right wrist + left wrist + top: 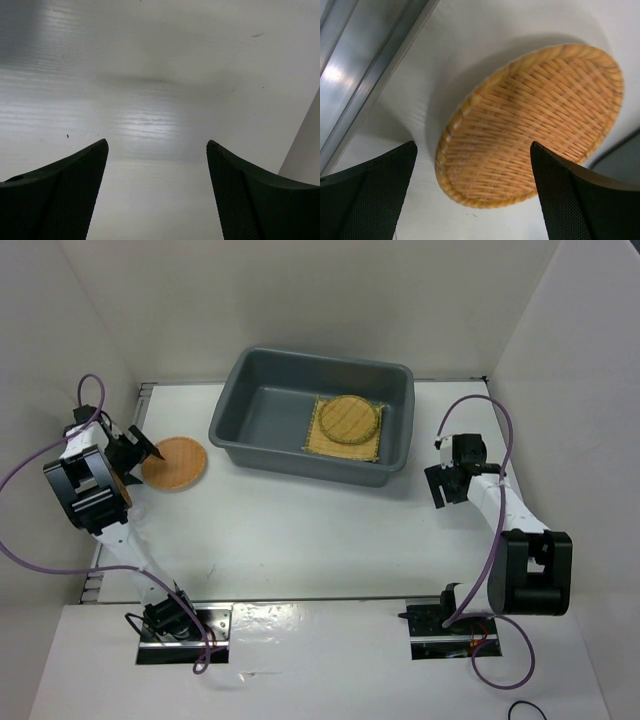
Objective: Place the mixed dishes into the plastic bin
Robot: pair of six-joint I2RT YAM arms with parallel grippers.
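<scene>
On the white table [300, 530], left of the dark grey plastic bin [265, 415] and apart from it, lies the round orange-brown woven plate [176, 462], 1 of at least 2 dishes outside the tub. 2 dishes already sit inside, on the right side of the bin floor: the square tan woven plate [318, 443] lies flat with the smaller round tan woven plate [350, 419] on top of it. A clear cup shows on the table beside the left arm. The left gripper [140, 448] hangs just beside the orange-brown plate's left edge with its jaws spread wide and empty. In its wrist view the plate [530, 125] fills the space ahead of the 2 fingers, and the left gripper [472, 150] does not appear to touch it. The right gripper [445, 485] is to the right of the bin over bare table, its jaws also wide and holding nothing, and its wrist view [156, 142] shows only the tabletop. The step in hand looks like the approach to pick up the next plate. The next move probably calls for lowering 1 finger to the table beside the shallow rim, closing on that near edge, then lifting the plate clear of the bin's flared rim and carrying it right to the open left half of the tub.
</scene>
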